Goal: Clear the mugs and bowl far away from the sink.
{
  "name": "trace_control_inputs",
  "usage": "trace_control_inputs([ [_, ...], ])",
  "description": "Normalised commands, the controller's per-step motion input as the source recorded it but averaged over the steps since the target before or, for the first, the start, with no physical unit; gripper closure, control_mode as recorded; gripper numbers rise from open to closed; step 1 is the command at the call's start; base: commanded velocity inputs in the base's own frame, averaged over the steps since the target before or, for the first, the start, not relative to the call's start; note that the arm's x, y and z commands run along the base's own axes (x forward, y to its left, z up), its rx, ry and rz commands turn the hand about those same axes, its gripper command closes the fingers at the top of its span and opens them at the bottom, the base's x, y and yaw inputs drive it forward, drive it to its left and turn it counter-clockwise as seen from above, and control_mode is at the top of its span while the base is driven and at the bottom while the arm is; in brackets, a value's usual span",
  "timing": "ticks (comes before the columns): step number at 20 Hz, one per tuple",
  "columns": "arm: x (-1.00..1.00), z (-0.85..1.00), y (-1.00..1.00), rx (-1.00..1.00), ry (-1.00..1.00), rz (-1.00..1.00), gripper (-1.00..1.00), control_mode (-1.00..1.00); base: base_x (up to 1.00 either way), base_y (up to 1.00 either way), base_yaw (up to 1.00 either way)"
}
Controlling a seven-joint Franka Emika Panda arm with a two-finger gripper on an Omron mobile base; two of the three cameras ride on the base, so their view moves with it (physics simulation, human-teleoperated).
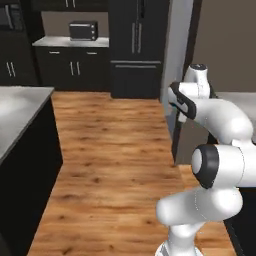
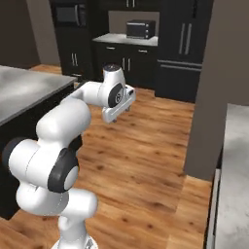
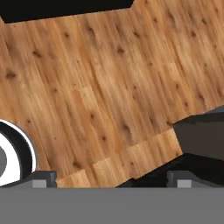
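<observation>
The mugs, the bowl and the sink are out of view. My gripper [image 2: 113, 115] hangs at the end of the folded white arm, above the wooden floor [image 2: 146, 146] between two counters. In the hand view the gripper [image 3: 111, 181] is open: its two dark fingertips [image 3: 41, 179] stand far apart at the bottom with nothing between them, and bare floorboards [image 3: 100, 87] lie beyond. The hand [image 1: 181, 102] also shows in the left base view, in front of a grey wall.
A grey-topped island [image 1: 20, 110] stands on the left, and another grey counter [image 2: 233, 170] on the right behind a wall corner [image 2: 214, 87]. Black cabinets, a fridge [image 1: 135, 45] and a toaster oven [image 1: 82, 31] line the far wall. Open floor [image 1: 110, 150] runs between.
</observation>
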Motion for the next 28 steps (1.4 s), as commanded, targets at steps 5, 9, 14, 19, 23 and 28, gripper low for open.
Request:
trace_control_inputs([
  [5,0.0,0.0,0.0,0.0,0.0,0.0,-1.0,1.0,-0.45,0.64,-0.76],
  [9,0.0,0.0,0.0,0.0,0.0,0.0,-1.0,1.0,0.09,0.99,-0.69],
  [14,0.0,0.0,0.0,0.0,0.0,0.0,-1.0,1.0,0.09,0.94,-0.7],
  [19,0.0,0.0,0.0,0.0,0.0,0.0,-1.0,1.0,0.0,0.59,-0.76],
  [23,0.0,0.0,0.0,0.0,0.0,0.0,-1.0,1.0,0.2,0.56,-0.79],
  [28,0.0,0.0,0.0,0.0,0.0,0.0,-1.0,1.0,0.55,0.87,-0.68],
])
